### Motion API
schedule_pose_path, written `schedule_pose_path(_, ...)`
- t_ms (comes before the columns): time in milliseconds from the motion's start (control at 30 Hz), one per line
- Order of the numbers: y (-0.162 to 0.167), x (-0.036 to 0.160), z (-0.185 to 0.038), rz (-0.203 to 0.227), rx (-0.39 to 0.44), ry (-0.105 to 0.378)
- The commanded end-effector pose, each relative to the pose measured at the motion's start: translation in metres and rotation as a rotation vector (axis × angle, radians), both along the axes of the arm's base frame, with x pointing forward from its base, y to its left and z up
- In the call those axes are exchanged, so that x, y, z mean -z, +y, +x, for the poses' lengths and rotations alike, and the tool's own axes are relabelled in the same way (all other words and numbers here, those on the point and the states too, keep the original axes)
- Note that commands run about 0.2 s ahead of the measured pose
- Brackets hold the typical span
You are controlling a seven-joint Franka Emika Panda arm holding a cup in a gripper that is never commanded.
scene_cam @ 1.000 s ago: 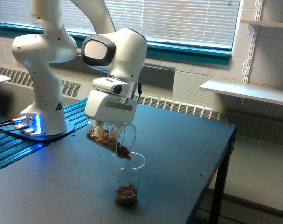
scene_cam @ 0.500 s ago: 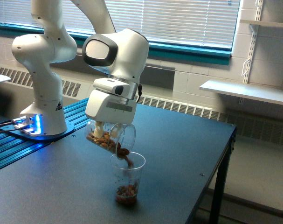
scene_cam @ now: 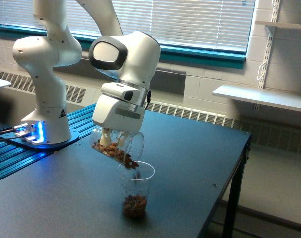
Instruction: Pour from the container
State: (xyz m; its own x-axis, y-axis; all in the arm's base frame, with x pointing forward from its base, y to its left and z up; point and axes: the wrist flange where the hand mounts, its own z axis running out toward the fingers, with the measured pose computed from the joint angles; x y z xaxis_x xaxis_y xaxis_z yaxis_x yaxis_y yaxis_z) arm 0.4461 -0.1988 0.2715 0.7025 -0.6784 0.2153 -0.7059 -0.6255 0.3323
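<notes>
The end effector [scene_cam: 112, 136] is holding the container [scene_cam: 116, 148] tight, tipping it over with its mouth pointing down. Brown nuts [scene_cam: 128, 160] are sliding out at the rim. Right under it, a thin plastic cup [scene_cam: 135, 189] is standing on the dark desk [scene_cam: 190, 163], with nuts at its bottom.

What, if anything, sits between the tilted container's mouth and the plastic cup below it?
Nothing visible blocks it. The container, held tilted in the gripper, has its mouth right above the open rim of the plastic cup; only brown pieces spilling from the mouth are in the gap.
</notes>
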Motion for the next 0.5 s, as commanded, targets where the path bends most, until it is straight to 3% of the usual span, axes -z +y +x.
schedule_pose_path(33, 0.0044, -0.0009, 0.005, -0.018, -0.022, 0.009)
schedule_pose_path(500, 0.007, 0.0019, 0.0083, -0.051, -0.058, 0.035)
